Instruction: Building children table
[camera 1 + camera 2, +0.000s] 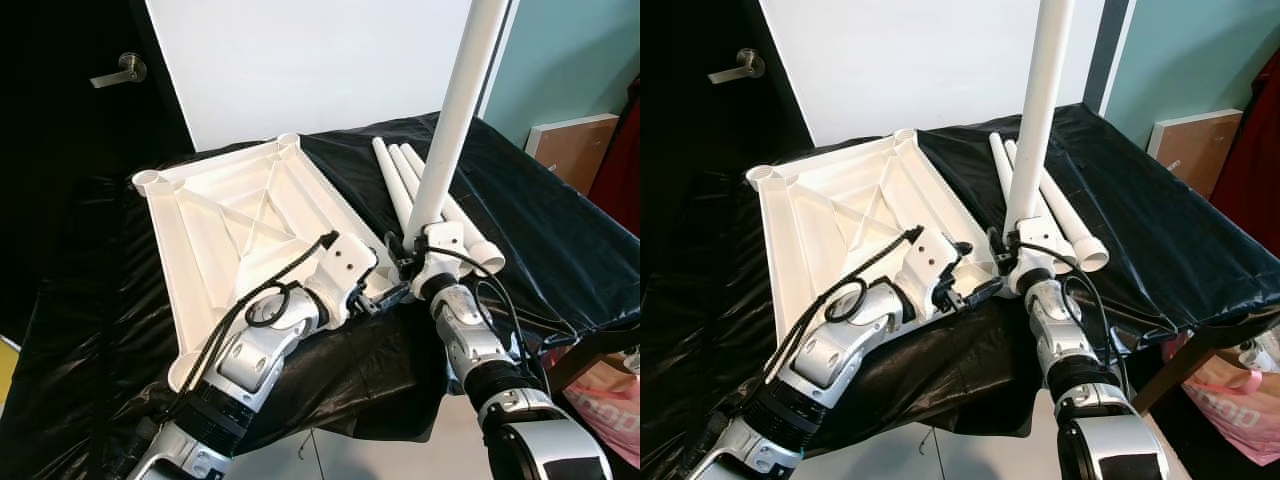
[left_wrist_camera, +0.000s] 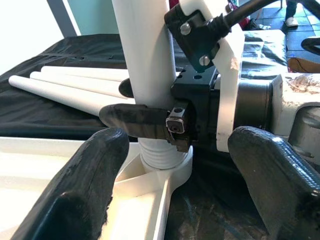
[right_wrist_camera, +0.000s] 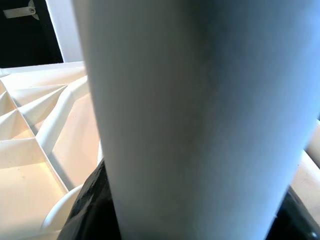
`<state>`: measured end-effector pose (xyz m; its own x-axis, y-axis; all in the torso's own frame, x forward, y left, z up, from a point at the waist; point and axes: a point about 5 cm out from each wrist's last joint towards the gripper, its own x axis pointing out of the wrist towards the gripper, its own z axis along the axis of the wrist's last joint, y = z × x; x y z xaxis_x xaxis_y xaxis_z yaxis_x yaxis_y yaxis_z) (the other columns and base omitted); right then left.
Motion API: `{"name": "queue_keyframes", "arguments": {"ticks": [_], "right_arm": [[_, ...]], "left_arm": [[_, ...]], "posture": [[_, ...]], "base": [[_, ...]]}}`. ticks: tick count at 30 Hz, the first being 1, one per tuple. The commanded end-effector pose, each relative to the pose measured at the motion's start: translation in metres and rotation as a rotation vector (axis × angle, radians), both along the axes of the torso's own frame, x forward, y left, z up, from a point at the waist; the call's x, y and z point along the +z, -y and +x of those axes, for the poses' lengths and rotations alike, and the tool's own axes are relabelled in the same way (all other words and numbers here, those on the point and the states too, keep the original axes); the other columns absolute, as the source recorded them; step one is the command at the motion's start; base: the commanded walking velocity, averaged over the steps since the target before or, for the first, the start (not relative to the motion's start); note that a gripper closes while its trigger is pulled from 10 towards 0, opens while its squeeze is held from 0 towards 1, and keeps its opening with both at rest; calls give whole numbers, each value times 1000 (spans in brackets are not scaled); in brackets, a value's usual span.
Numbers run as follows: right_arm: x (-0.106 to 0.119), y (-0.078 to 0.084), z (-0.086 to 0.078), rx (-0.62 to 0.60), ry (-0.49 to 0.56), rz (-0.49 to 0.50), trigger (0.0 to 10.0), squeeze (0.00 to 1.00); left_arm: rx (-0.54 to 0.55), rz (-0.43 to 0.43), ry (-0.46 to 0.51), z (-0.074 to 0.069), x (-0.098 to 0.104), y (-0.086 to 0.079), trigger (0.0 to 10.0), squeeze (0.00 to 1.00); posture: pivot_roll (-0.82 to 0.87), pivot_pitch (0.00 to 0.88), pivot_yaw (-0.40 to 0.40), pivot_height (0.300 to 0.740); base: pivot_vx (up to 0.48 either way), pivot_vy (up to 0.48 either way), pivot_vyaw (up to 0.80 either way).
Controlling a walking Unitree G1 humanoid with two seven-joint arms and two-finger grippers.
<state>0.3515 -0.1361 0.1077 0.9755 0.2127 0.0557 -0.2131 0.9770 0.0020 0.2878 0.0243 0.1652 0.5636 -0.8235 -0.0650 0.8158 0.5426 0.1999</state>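
Eye views: the right gripper (image 1: 415,262) clamps a smooth white tube leg (image 1: 455,110) upright at the near right corner socket of the upturned ribbed tabletop (image 1: 235,225) — on black sheeting (image 1: 520,210). Left wrist view: the left gripper (image 2: 170,187) spreads wide, empty, beside the socket (image 2: 167,167). Right wrist view: tube close up.

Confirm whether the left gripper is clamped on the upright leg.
No: the left gripper is open, its fingers apart beside the upright leg; the right gripper holds it.

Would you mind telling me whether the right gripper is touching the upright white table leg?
Touching. The left wrist view shows a black finger of the right gripper pressed against the upright leg, just above the tabletop's corner socket.
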Motion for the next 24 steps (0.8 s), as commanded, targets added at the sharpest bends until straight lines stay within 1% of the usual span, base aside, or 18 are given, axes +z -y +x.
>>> {"name": "queue_keyframes", "arguments": {"ticks": [1,3,4,5,7,8,9,10,11,12,14,19,23,24], "right_arm": [[-44,8,-19,-86,-203,50,10000,0],[-44,8,-19,-91,-194,49,10000,0],[-41,6,-21,-152,-158,81,10000,0],[-41,6,-21,-152,-158,81,10000,0],[-39,6,-22,-203,-130,98,10000,0],[-37,7,-24,-284,-107,116,10000,0],[-37,7,-24,-284,-107,116,10000,0],[-36,8,-25,-339,-94,131,10000,0],[-35,1,-28,-422,-87,183,10000,0],[-35,1,-28,-422,-87,183,10000,0],[-33,-9,-27,-387,-84,197,10000,0],[-27,-7,-26,-370,-47,200,10000,0],[-20,-8,-26,-337,12,189,10000,0],[-16,-7,-26,-330,35,191,10000,953]], "left_arm": [[-55,13,-6,-2,1,1,10000,0],[-55,13,-6,-2,1,1,10000,0],[-56,13,-7,-3,1,1,10000,0],[-56,13,-7,-3,1,1,10000,0],[-55,14,-7,-3,1,1,10000,0],[-55,13,-8,-3,1,1,10000,0],[-55,13,-8,-3,1,1,10000,0],[-54,13,-8,-3,1,1,10000,0],[-53,12,-9,-3,1,1,10000,0],[-53,12,-9,-3,1,1,10000,0],[-51,12,-9,-3,1,1,10000,0],[-51,10,-9,-3,1,1,10000,0],[-45,13,-11,-3,0,0,10000,0],[-45,13,-12,-3,0,0,10000,0]], "posture": [[-197,0,52,740],[-197,0,52,740],[-196,0,49,740],[-196,0,49,740],[-196,0,49,740],[-195,0,48,740],[-195,0,48,740],[-195,0,48,740],[-192,0,46,740],[-192,0,46,740],[-192,0,45,740],[-189,0,41,740],[-189,0,44,740],[-188,2,43,740]], "base": [[0,0,0],[0,0,0],[0,0,0],[0,0,0],[0,0,0],[0,0,0],[0,0,0],[0,0,0],[0,0,0],[0,0,0],[0,0,0],[0,0,0],[0,0,0],[0,0,0]]}}
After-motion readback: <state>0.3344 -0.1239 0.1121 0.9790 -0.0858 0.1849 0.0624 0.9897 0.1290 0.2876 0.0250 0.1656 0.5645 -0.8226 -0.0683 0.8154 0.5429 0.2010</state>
